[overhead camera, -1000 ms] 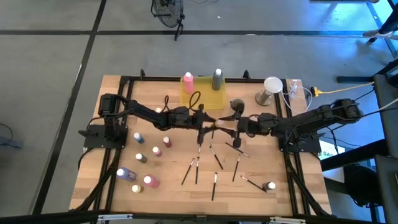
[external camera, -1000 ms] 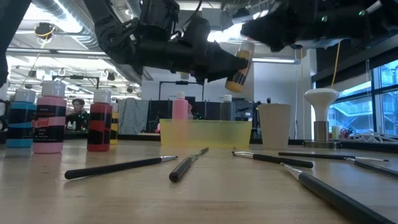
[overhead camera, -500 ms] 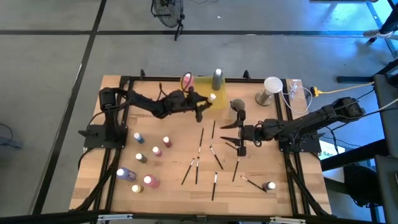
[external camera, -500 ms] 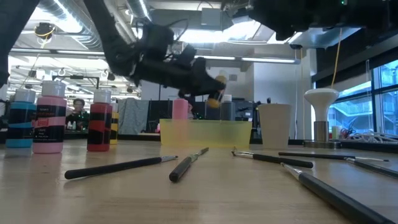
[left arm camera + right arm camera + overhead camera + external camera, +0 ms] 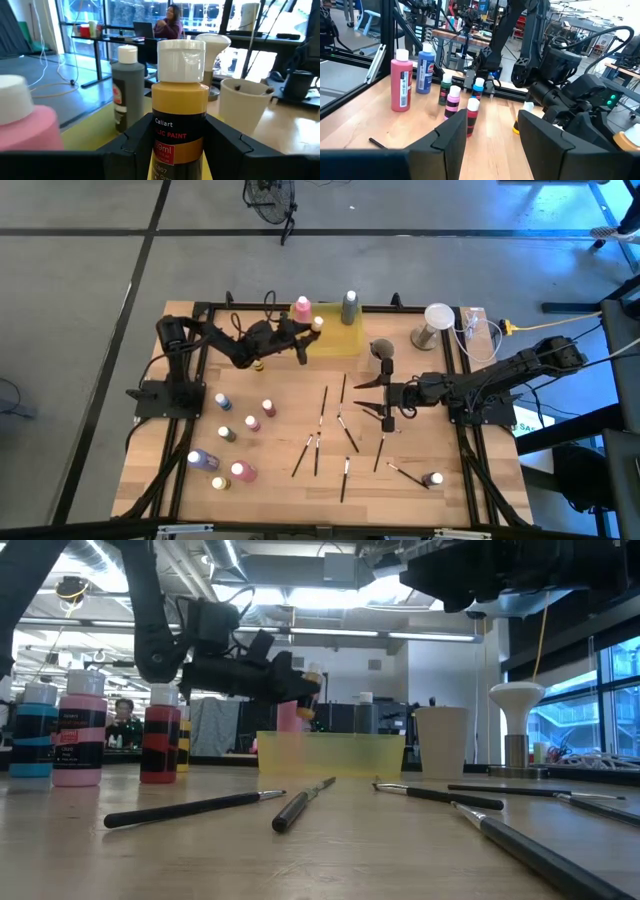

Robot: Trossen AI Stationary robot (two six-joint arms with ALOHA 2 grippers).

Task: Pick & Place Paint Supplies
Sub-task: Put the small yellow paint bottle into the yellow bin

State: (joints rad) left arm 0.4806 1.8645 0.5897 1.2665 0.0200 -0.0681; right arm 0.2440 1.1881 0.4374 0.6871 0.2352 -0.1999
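My left gripper (image 5: 308, 332) is shut on a yellow paint bottle with a white cap (image 5: 179, 115), held in the air at the left end of the translucent yellow tray (image 5: 338, 338). A pink bottle (image 5: 302, 307) and a grey bottle (image 5: 349, 307) stand upright in that tray. My right gripper (image 5: 366, 398) hovers open and empty over the table's middle right. Thin dark paintbrushes (image 5: 323, 408) lie flat at the centre. Several small paint bottles (image 5: 232, 432) stand at the near left. My left gripper pinches the yellow bottle's lower body, at the black label (image 5: 176, 145), between its two fingers (image 5: 134, 142), one on each side. The fingers come in about level from the table's left and lie across the bottle. The bottle is lifted clear, about upright, its cap (image 5: 314, 671) on top.
A grey-beige cup (image 5: 381, 350) stands right of the tray, and a white lamp-like stand (image 5: 437, 317) sits at the far right. One more bottle (image 5: 434, 479) stands near the front right among the brushes. Black frame rails border the table.
My left gripper has swung from the table's middle toward the far left, a little lower, carrying the yellow bottle to the tray's left end beside the pink bottle. It has kept its hold. The bottle has stayed clear of the table.
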